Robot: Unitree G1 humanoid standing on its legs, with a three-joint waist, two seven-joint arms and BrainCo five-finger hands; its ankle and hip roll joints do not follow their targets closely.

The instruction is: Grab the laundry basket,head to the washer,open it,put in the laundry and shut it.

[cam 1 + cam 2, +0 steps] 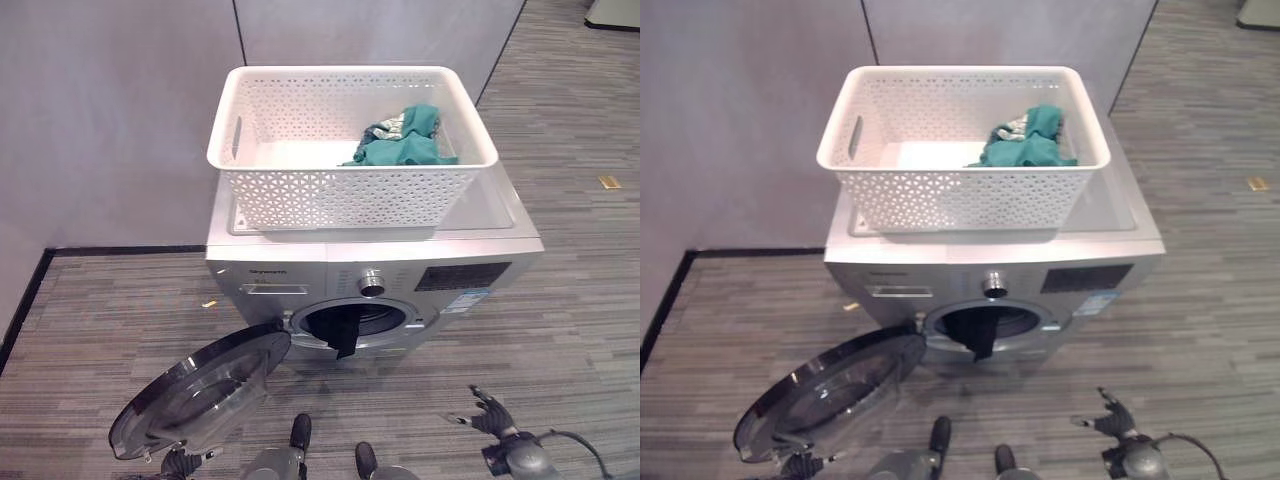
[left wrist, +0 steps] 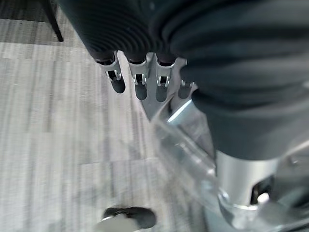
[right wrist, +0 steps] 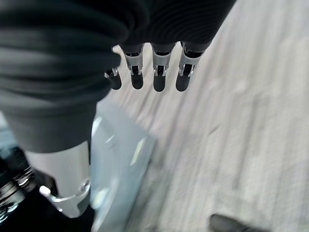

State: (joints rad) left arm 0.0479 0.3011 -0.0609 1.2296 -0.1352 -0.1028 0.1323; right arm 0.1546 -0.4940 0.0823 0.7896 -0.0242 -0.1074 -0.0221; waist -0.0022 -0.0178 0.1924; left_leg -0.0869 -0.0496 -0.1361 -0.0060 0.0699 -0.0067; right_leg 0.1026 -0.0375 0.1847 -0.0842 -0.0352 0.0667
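Washer door open, basket on top, both hands low and holding nothing.
Left hand point(image 2: 145, 79) and right hand point(image 3: 154, 72) fingers straight; door point(image 1: 200, 390) swung down-left, dark garment point(image 1: 345, 335) hangs from drum opening; washer point(image 1: 330, 270) carries white basket point(image 1: 340, 195) with teal laundry point(image 1: 405, 140).

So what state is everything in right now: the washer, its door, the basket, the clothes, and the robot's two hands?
Silver front-loading washer: drum mouth exposed, dark cloth hanging out of it.
Round glass washer door: swung wide open.
White perforated plastic laundry basket: upright on the washer's top.
Teal laundry: bunched inside the basket.
Left hand: open, by the door's edge.
Right hand: open, holding nothing.
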